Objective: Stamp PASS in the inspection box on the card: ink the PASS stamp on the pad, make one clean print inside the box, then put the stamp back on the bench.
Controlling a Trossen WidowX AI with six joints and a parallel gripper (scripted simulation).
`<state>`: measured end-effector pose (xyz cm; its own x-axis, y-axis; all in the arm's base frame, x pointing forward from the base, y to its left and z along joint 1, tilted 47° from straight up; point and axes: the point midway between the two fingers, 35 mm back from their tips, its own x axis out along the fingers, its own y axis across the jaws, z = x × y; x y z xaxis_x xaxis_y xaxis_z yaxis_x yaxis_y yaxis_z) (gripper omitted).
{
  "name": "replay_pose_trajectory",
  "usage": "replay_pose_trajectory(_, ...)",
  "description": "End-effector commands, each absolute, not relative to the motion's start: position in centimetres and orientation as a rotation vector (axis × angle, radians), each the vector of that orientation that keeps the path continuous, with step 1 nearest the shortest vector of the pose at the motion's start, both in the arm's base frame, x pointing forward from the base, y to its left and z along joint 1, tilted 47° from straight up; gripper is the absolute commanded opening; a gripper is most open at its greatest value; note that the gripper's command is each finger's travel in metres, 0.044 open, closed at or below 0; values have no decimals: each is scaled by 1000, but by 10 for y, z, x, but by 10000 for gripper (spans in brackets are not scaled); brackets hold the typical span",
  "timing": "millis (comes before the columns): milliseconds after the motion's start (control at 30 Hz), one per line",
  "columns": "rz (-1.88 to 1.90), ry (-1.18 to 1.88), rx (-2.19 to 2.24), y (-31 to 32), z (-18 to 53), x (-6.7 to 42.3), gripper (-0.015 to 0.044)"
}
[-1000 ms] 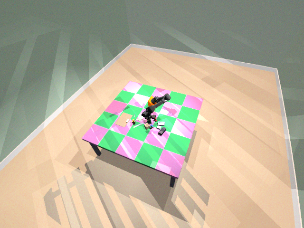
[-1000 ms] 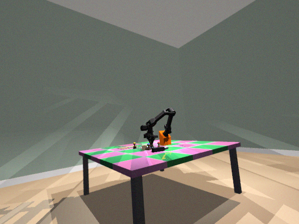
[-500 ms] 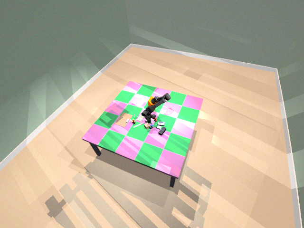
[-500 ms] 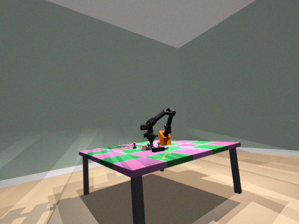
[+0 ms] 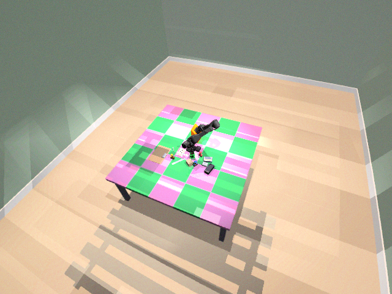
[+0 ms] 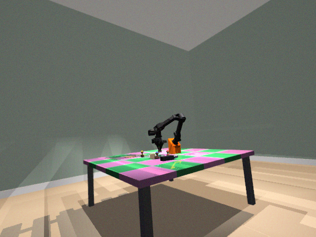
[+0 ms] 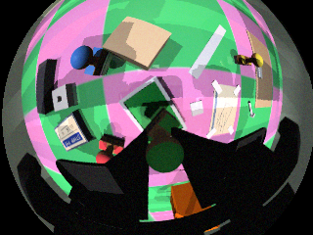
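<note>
Table top (image 5: 202, 193) glossy, pink/green checker with light streaks; legs matt dark. Arm (image 6: 168, 121) matt black plastic-looking, orange base block (image 6: 174, 147) smooth. Floor (image 5: 301, 164) wood-plank look, tan board (image 7: 137, 41) looks like matt cardboard.

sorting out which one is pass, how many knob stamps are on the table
4, in the wrist view: green in the gripper, red left of it, blue upper left, yellow upper right. The arm may hide more.
</note>
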<state>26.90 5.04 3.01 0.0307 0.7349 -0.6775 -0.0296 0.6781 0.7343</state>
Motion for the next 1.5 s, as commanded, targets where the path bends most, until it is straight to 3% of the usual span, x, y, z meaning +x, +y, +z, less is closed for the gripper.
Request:
replay_pose_trajectory(0,652,1424,621,45,35,271,0)
replay_pose_trajectory(467,657,1420,614,29,46,270,0)
replay_pose_trajectory(1200,845,1296,371,-58,-44,255,0)
replay_pose_trajectory(1467,860,1285,356,-62,-52,253,0)
